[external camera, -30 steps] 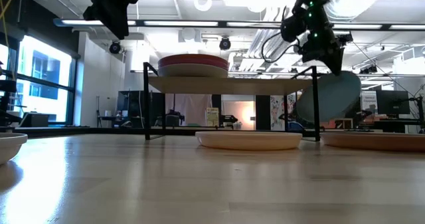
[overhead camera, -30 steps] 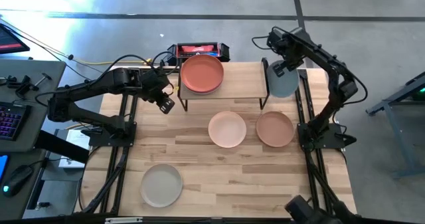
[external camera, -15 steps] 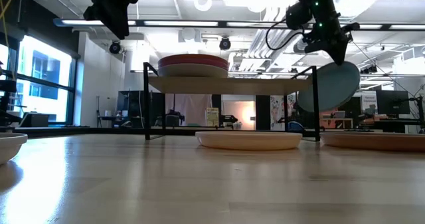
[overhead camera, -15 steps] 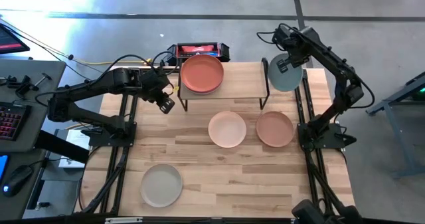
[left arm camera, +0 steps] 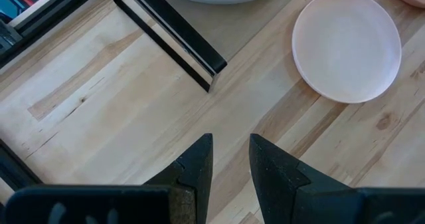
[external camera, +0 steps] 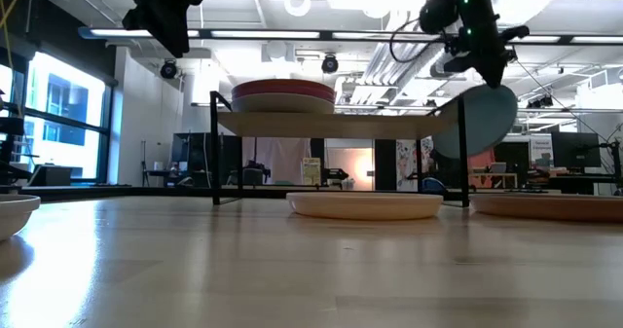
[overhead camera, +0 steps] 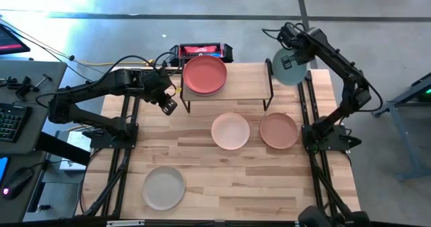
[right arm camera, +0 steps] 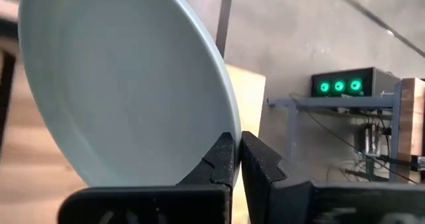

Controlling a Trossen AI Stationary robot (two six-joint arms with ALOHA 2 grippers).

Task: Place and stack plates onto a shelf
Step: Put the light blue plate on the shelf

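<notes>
While the shelf point(overhead camera: 246, 79) stands across the far part of the table point(overhead camera: 229, 180) with its right half bare, I note the relation that matters: the pale teal plate point(overhead camera: 288, 67) hangs just off the shelf's right end, so it must travel leftward, toward the centre, to get over the board. On the shelf's left half sits a stack of plates point(overhead camera: 205, 75), terracotta on top, with a purple rim showing beneath in the left wrist view. Three more plates lie flat on the table in front of the shelf: a peach plate point(overhead camera: 230, 131) near the middle, a tan plate point(overhead camera: 279, 131) just to its right, and an off-white plate point(overhead camera: 163, 188) well apart at the near left. My right gripper point(right arm camera: 234, 159) has its fingers pinched shut on the teal plate's rim, and the plate hangs tilted, nearly on edge, its face turned toward the shelf in the low view. I judge it needs levelling before it can settle. The right arm is plainly the nearer one. My left gripper point(left arm camera: 230, 163) waits raised off the shelf's left end, its fingers parted by a narrow gap and holding nothing.
</notes>
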